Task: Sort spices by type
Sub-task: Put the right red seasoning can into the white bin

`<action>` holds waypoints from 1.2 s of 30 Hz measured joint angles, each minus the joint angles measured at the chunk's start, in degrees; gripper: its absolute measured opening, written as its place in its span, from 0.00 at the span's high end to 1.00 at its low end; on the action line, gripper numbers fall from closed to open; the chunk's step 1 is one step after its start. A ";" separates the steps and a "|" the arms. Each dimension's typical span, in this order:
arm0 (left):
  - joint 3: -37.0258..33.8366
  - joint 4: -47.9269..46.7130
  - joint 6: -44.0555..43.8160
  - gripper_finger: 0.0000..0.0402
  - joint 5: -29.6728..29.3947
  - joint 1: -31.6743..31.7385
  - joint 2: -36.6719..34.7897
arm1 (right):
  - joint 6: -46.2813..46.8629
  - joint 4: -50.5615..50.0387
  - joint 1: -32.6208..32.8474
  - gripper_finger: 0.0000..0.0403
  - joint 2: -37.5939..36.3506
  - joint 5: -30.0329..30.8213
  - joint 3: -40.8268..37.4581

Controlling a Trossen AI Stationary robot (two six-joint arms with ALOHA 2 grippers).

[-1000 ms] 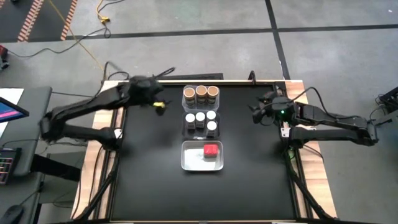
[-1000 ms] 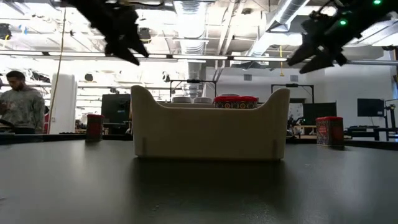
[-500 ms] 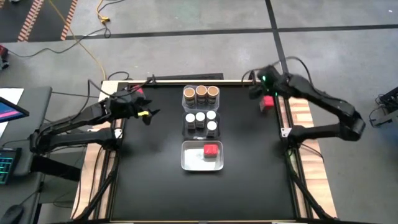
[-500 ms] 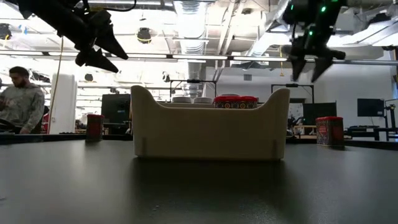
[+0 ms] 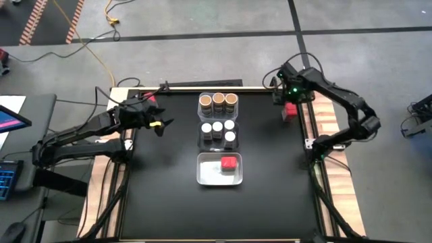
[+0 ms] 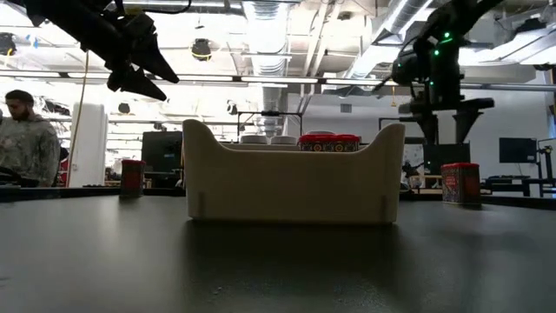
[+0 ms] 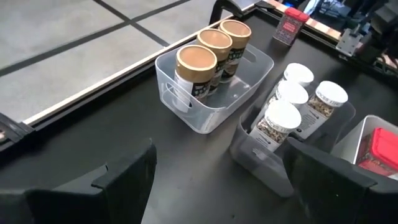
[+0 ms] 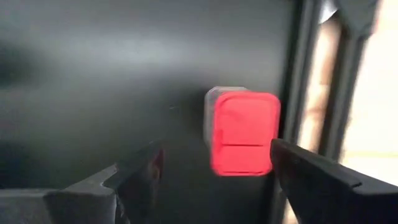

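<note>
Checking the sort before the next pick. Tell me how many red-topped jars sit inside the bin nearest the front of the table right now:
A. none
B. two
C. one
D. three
C. The high view shows a single red-topped jar in the front bin; another red-topped jar stands loose near the table's right edge, under the open right gripper.

Your right gripper (image 5: 289, 101) hangs pointing down, fingers spread; your left gripper (image 5: 158, 123) hovers raised, fingers apart.
</note>
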 joint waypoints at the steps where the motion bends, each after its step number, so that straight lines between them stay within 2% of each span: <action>1: 0.00 0.00 0.48 0.17 0.00 0.00 0.02 | 0.75 0.04 -0.10 0.18 0.68 -0.27 -0.02; 14: 0.00 0.03 1.28 0.17 -0.02 0.00 0.09 | 4.93 -4.50 0.81 0.18 9.81 3.63 -0.02; 22: 0.00 0.01 2.57 0.17 -0.02 0.00 0.09 | 6.68 -4.80 0.79 0.18 13.45 3.47 -0.02; 28: 0.00 -0.04 3.60 0.17 -0.02 0.00 0.09 | 6.34 -4.35 -0.08 0.19 17.10 0.54 -0.07; 36: 0.00 -0.08 5.13 0.17 -0.04 0.00 0.09 | 7.56 -4.29 0.93 0.26 17.06 0.41 -0.07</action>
